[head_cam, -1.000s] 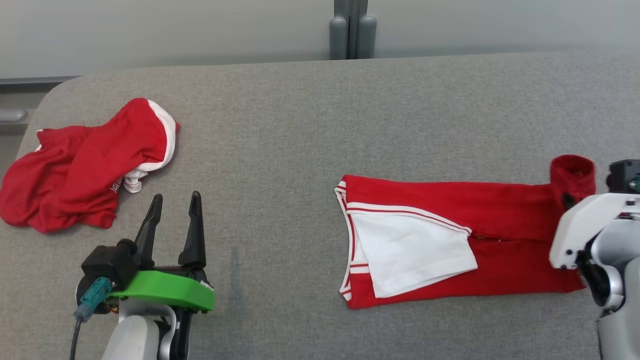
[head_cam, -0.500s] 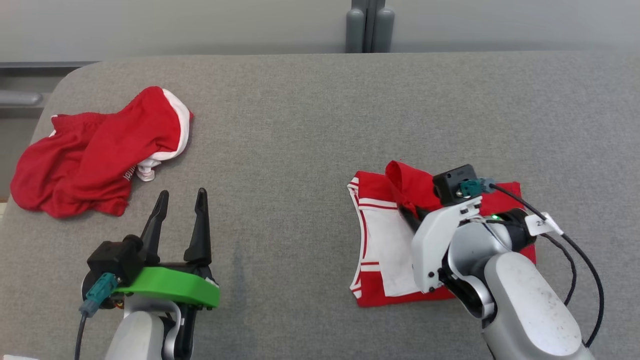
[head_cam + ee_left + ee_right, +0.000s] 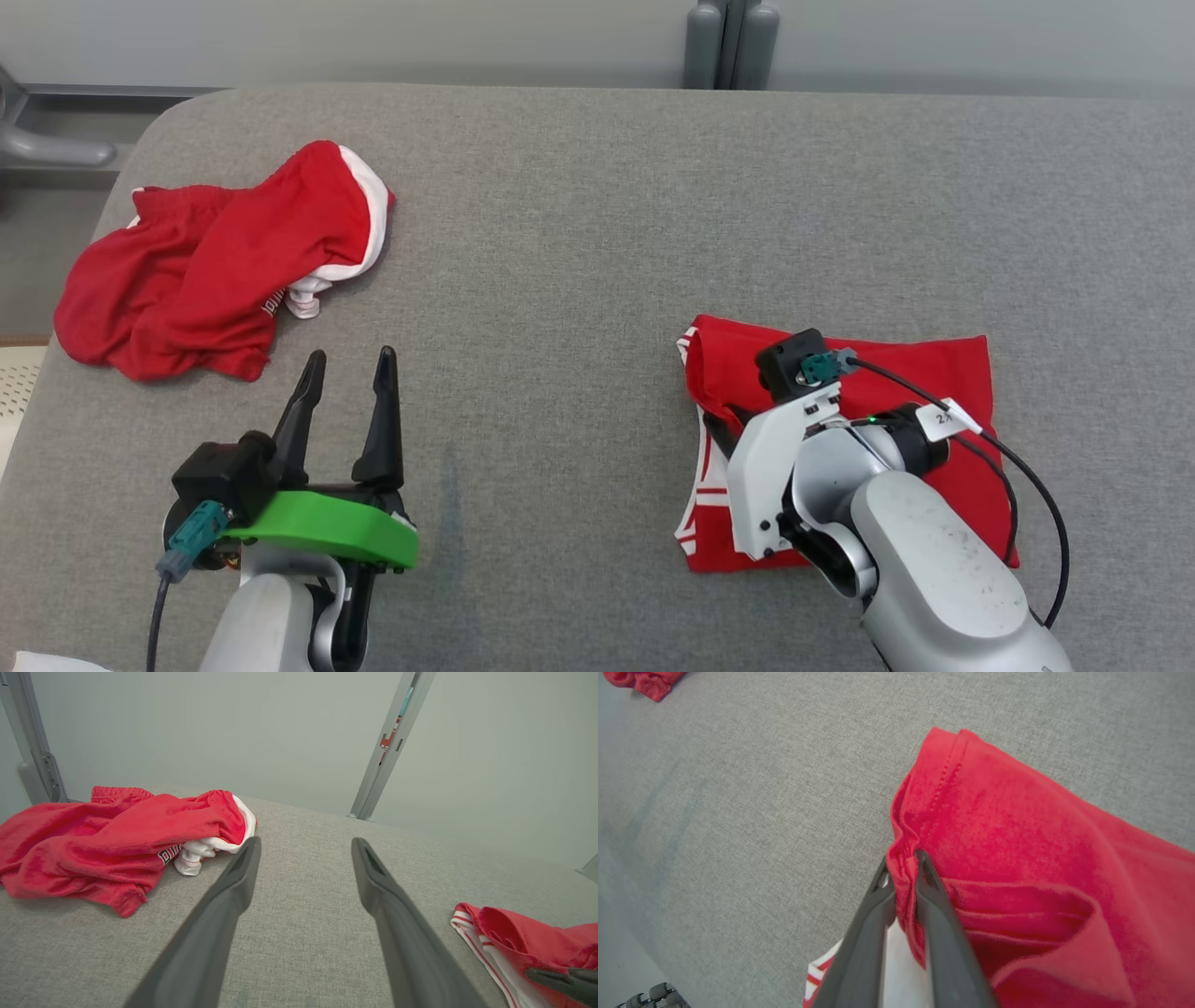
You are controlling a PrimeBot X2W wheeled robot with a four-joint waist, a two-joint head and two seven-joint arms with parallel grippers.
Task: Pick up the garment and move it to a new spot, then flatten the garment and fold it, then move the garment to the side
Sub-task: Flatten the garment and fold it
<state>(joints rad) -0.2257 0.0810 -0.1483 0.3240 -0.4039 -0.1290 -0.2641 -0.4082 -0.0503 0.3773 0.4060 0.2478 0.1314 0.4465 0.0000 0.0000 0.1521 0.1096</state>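
Note:
The garment (image 3: 934, 373) is red with white striped trim and lies doubled over on the right of the grey padded table (image 3: 579, 233). My right gripper (image 3: 724, 420) is at the garment's left edge. In the right wrist view my right gripper (image 3: 902, 861) is shut on a bunched hem of the top layer of the garment (image 3: 1017, 826). A little white trim shows under the fold. My left gripper (image 3: 352, 355) stands open and empty at the lower left, over bare table. The left wrist view shows the left gripper (image 3: 306, 841) with the garment (image 3: 504, 926) far to its right.
A second red and white garment (image 3: 205, 261) lies crumpled at the table's far left, near the rounded corner; the same heap (image 3: 107, 835) lies left of my left fingers in the left wrist view. A grey post (image 3: 728, 42) stands behind the table's far edge.
My right gripper carried the garment's right end over to the left, doubling it and covering the white panel. The head camera shifted. The left arm stayed still.

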